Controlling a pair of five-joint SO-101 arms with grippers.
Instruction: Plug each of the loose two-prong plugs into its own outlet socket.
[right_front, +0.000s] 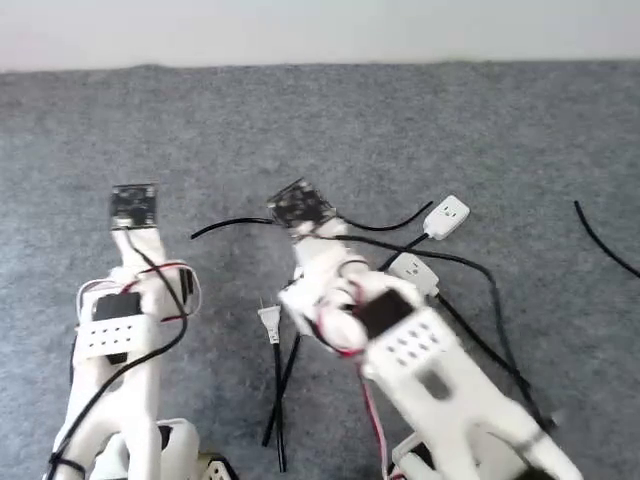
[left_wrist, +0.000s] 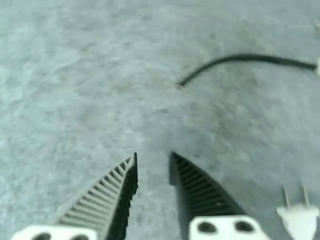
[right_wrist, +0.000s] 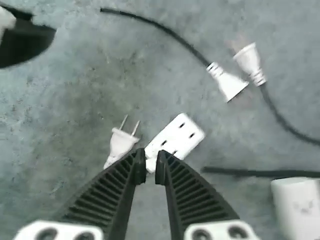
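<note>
Your left hand (left_wrist: 152, 165): ribbed black fingers (left_wrist: 200, 195) apart over the fuzzy grey bench (left_wrist: 75, 75). Your right hand (right_wrist: 149, 161) is nearly shut above the boxy white outlet block (right_wrist: 177, 137), with a two-prong plug (right_wrist: 120, 142) just beside it.

The grey carpeted table (right_front: 480, 120) bears black cords (right_front: 230, 226), a white plug (right_front: 270, 320) and a socket (right_front: 447, 218). A second socket (right_front: 410, 268) lies near it, a lone cord (right_front: 604, 243) well apart.

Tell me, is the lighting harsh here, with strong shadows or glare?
High view: soft, even light, no hard shadows on the grey carpet. Left wrist view: no glare, no sharp shadow under the left gripper. Right wrist view: a faint darker patch of carpet beside the white plug.
</note>
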